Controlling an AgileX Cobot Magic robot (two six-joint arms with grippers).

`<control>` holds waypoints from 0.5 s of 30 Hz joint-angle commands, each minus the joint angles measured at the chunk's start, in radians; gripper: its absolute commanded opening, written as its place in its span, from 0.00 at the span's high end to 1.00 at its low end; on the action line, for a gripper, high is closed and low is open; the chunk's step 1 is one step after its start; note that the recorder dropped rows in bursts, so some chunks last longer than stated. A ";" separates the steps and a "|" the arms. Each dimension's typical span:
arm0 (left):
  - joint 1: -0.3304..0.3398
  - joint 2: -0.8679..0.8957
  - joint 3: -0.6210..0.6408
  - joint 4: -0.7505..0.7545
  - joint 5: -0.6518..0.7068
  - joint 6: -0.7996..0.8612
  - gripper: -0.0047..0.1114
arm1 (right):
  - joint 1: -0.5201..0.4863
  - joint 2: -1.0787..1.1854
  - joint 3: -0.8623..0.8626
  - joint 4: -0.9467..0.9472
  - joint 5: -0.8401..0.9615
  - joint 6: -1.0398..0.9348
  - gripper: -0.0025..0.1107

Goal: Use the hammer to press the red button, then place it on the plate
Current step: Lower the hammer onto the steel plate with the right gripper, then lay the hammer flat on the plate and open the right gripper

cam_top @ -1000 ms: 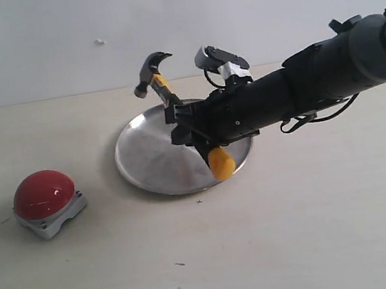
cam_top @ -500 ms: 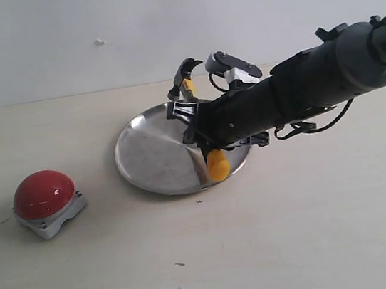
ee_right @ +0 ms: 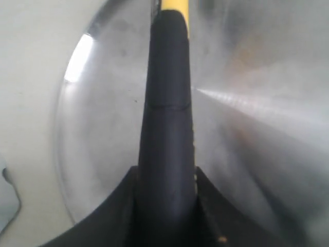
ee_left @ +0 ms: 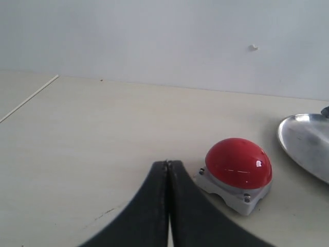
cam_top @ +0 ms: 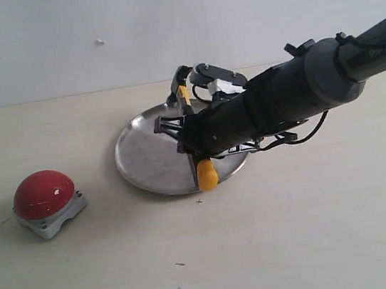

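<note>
My right gripper [cam_top: 191,143] is shut on the hammer [cam_top: 206,174] over the silver plate [cam_top: 145,158]. The hammer's dark head [cam_top: 180,80] lies low by the plate's far rim, and its yellow end pokes over the near rim. In the right wrist view the black handle [ee_right: 167,118] runs out from my right gripper [ee_right: 167,180] close above the plate [ee_right: 257,134]. The red button [cam_top: 42,193] sits on its grey base at the left, apart from the plate. My left gripper [ee_left: 167,164] is shut and empty, held well above the table short of the red button [ee_left: 239,161], with the plate's rim [ee_left: 303,141] beyond.
The pale tabletop [cam_top: 298,230] stretches around everything, with a plain wall [cam_top: 55,34] behind. My right arm's dark forearm [cam_top: 301,93] reaches in from the right over the plate's far side.
My right gripper has lowered and tipped the hammer down toward the plate; the head dropped from its raised position to the far rim and the yellow end shifted left.
</note>
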 commanded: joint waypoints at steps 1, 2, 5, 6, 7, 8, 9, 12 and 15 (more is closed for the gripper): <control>0.003 -0.007 0.000 0.000 -0.003 -0.001 0.96 | -0.002 0.027 -0.033 -0.008 -0.022 -0.020 0.98; 0.003 -0.007 0.000 0.000 -0.003 -0.001 0.96 | -0.002 0.037 -0.040 -0.008 -0.020 -0.023 0.98; 0.003 -0.007 0.000 0.000 -0.003 -0.001 0.96 | -0.002 0.058 -0.065 -0.008 -0.004 -0.041 0.98; 0.003 -0.007 0.000 0.000 -0.003 -0.001 0.96 | -0.002 0.063 -0.068 -0.008 -0.001 -0.041 0.98; 0.003 -0.007 0.000 0.000 -0.003 -0.001 0.96 | -0.002 0.071 -0.072 -0.008 -0.001 -0.041 0.98; 0.003 -0.007 0.000 0.000 -0.003 -0.001 0.96 | -0.002 0.077 -0.072 -0.008 -0.001 -0.041 0.98; 0.003 -0.007 0.000 0.000 -0.003 -0.001 0.96 | -0.002 0.081 -0.072 -0.008 -0.020 -0.038 0.98; 0.003 -0.007 0.000 0.000 -0.003 -0.001 0.96 | -0.002 0.099 -0.072 -0.008 -0.047 -0.040 0.98; 0.003 -0.007 0.000 0.000 -0.003 -0.001 0.96 | -0.002 0.109 -0.072 -0.008 -0.055 -0.057 0.96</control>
